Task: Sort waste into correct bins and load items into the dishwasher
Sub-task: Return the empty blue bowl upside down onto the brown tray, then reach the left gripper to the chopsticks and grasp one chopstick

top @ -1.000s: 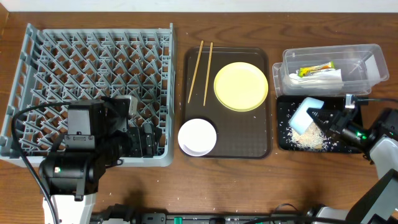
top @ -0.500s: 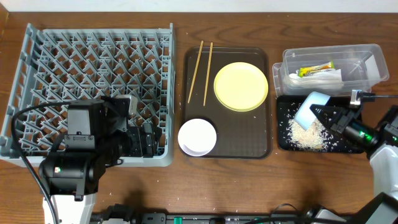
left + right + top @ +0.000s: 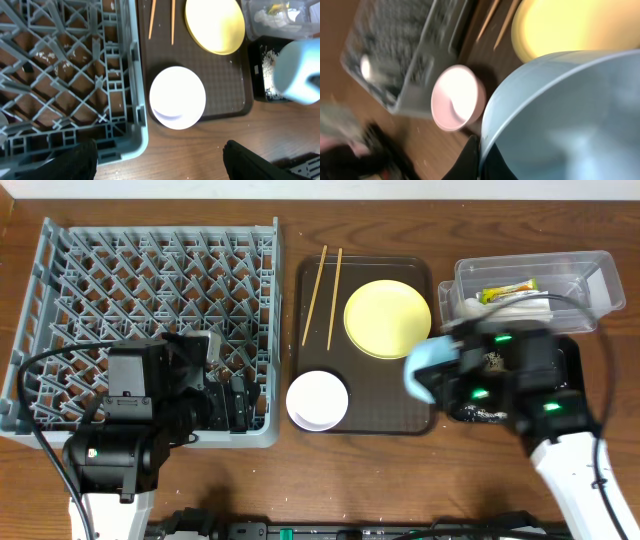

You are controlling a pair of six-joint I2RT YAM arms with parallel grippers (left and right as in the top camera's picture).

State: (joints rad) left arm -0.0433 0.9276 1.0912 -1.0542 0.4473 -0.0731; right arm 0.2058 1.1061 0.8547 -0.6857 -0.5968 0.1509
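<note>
The right gripper was seen clamped on the rim of the light-blue bowl; in the right wrist view two dark fingers were pressed against the rim at the lower centre of the frame. The bowl was held tilted over the right edge of the brown serving tray, right of centre in the overhead view. Just left of it on that tray, the white bowl was seated in the lower left corner. The pale-yellow plate was laid flat in the upper right part, and the two chopsticks lay side by side along the upper left.

To the right, the black tray was largely covered by the right arm. In the left wrist view, rice-like crumbs were shown scattered on it. Above it, at the upper right of the overhead frame, the clear plastic tub was found holding the green-and-orange snack wrapper on top of the crumpled paper napkin.

The left gripper was held with its fingers wide apart over the lower right corner of the grey dish rack, gripping nothing. The rack filled the left of the overhead view on the wooden desk.
</note>
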